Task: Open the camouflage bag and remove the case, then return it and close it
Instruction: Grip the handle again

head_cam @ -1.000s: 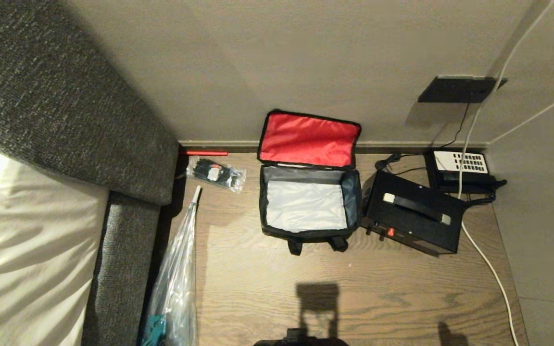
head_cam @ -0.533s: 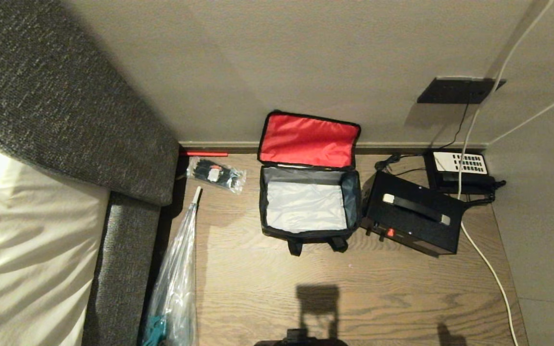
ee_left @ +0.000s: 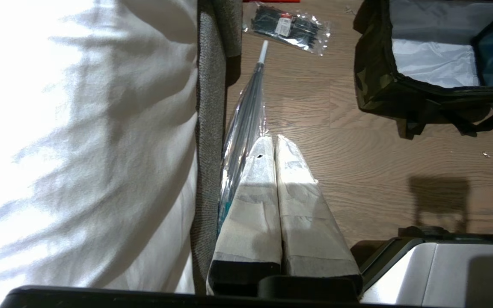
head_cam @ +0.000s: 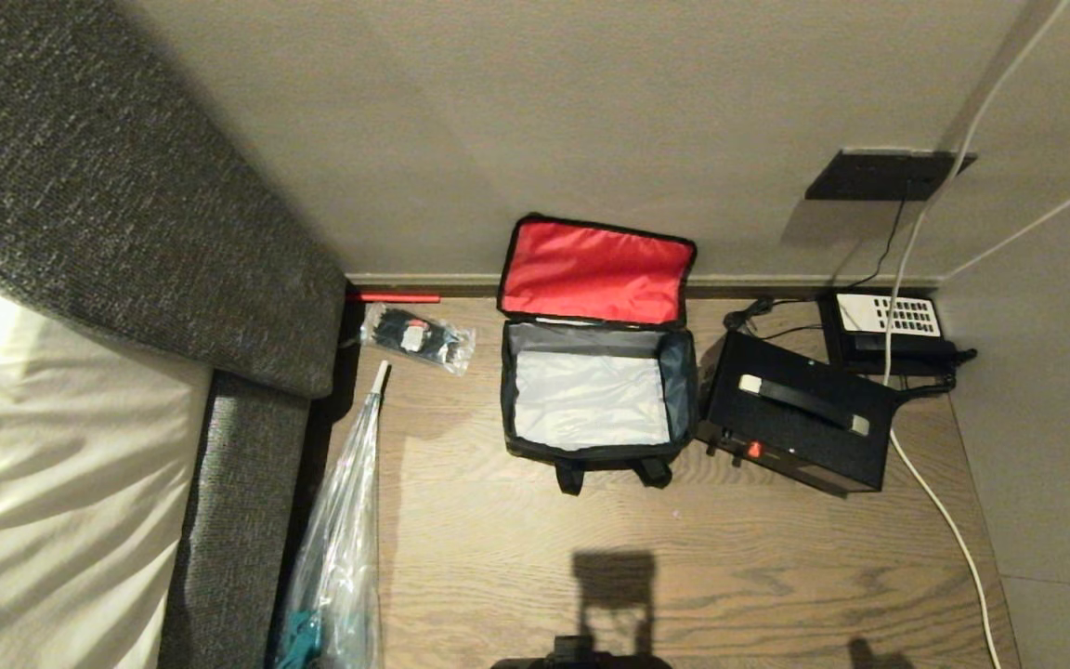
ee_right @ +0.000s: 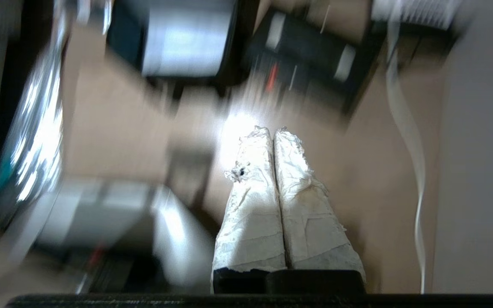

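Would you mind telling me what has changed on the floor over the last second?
Almost nothing: only the small shadow on the floor by the head view's lower right edge has sunk lower. The camouflage bag still stands open, and the black case still lies beside it.

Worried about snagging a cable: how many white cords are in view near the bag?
1. One white cord runs down the wall and across the floor past the black case. Others may be hidden.
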### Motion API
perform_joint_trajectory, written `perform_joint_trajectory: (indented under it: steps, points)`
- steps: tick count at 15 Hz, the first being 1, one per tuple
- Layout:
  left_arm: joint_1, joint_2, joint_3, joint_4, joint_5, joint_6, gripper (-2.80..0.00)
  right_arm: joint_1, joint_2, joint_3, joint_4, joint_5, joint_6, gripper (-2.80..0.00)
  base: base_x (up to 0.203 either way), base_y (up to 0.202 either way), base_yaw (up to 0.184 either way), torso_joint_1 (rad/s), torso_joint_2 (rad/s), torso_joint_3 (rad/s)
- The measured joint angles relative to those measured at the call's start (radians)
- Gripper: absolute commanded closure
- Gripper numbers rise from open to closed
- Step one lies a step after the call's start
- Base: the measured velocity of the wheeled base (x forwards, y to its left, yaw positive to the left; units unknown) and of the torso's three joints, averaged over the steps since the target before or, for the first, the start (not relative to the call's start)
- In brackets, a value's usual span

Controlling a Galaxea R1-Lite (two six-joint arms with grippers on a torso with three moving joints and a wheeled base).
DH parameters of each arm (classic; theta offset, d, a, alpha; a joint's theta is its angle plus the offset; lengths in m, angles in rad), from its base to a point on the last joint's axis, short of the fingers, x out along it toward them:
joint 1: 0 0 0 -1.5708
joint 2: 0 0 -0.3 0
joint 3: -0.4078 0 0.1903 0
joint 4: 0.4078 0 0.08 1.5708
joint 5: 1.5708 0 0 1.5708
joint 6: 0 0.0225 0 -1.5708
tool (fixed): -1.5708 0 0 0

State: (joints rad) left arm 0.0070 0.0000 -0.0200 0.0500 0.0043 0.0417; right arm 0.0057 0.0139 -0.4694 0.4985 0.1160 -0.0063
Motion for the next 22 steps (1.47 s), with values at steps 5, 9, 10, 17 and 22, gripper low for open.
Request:
perform_joint_trajectory:
  steps: [5,9,10,17,22]
  points:
    - [0.0,0.0,0.0,0.0,-0.001,0.001,0.0,0.013,0.412,-0.17,0.1,0.033,0.01,0.0,0.0,0.0,0.0,0.0,0.0,0.0]
    - [0.0,0.0,0.0,0.0,-0.001,0.001,0.0,0.02,1.069,-0.287,-0.225,-0.062,-0.053,0.0,0.0,0.0,0.0,0.0,0.0,0.0]
    - [0.0,0.0,0.0,0.0,-0.001,0.001,0.0,0.02,1.229,-0.319,-0.314,-0.087,-0.077,0.0,0.0,0.0,0.0,0.0,0.0,0.0]
    - [0.0,0.0,0.0,0.0,-0.001,0.001,0.0,0.011,1.958,-0.423,-1.056,-0.195,-0.398,-2.8,0.0,0.0,0.0,0.0,0.0,0.0]
    - [0.0,0.0,0.0,0.001,-0.001,0.001,0.0,0.011,2.011,-0.421,-1.148,-0.258,-0.541,-2.8,0.0,0.0,0.0,0.0,0.0,0.0]
